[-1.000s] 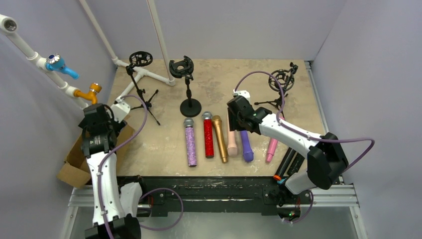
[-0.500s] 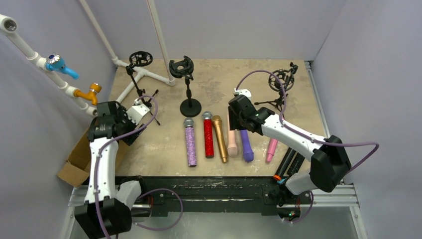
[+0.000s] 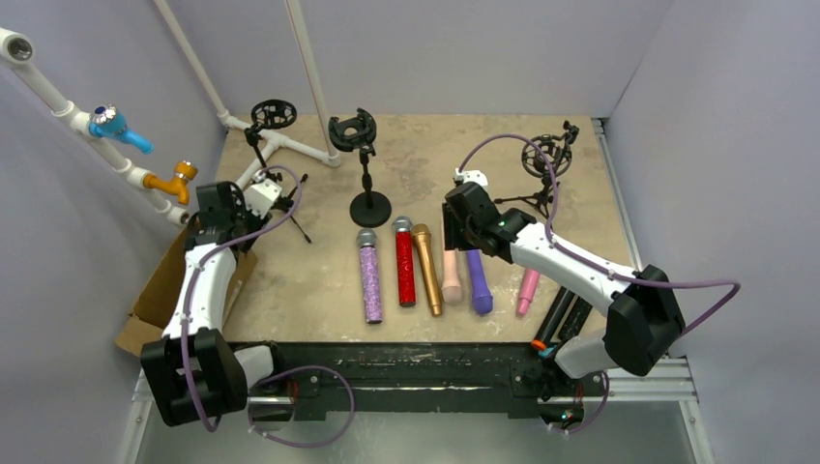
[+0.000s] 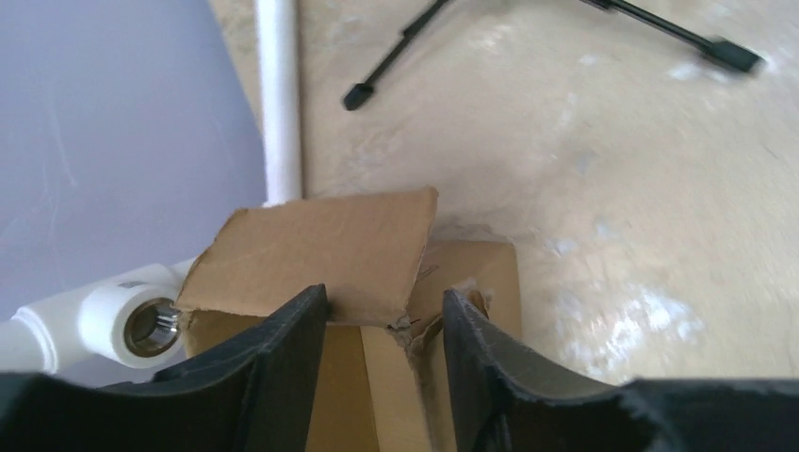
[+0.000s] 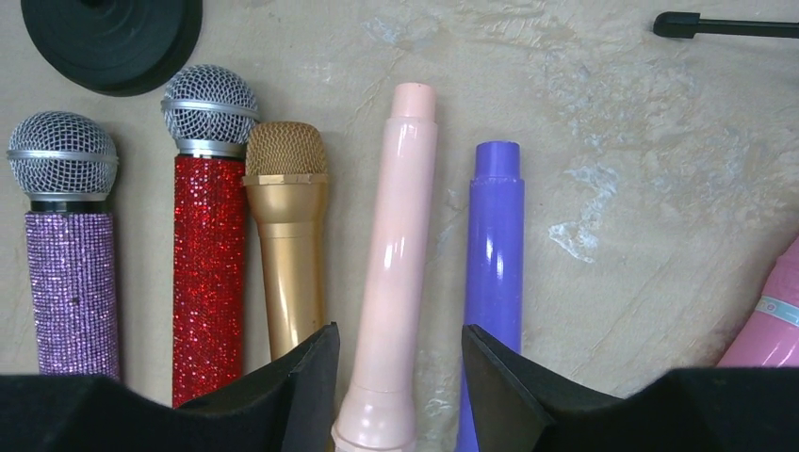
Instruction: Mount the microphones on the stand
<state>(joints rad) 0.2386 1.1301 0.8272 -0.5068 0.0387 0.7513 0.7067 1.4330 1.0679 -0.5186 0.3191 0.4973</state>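
Left jaws apart, empty, over box (image 4: 311, 245). Flat in row on surface (image 3: 309, 280): glitter-purple mic (image 3: 370, 282), red (image 3: 405, 269), gold (image 3: 427, 275), peach (image 5: 400, 254) under parted, empty right jaws, purple (image 5: 495, 245), pink (image 3: 528, 290).

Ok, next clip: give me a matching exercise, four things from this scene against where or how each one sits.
1. glittery purple stick-shaped microphone
2. smooth peach plastic microphone
3. brown cardboard box
4. black round-base microphone stand

a. upright, holder empty
b. framed between the left jaws, at the left edge of the table
c. farthest left of those lying flat
d. in line with the gap between the right jaws

Pairs: 1-c, 2-d, 3-b, 4-a.
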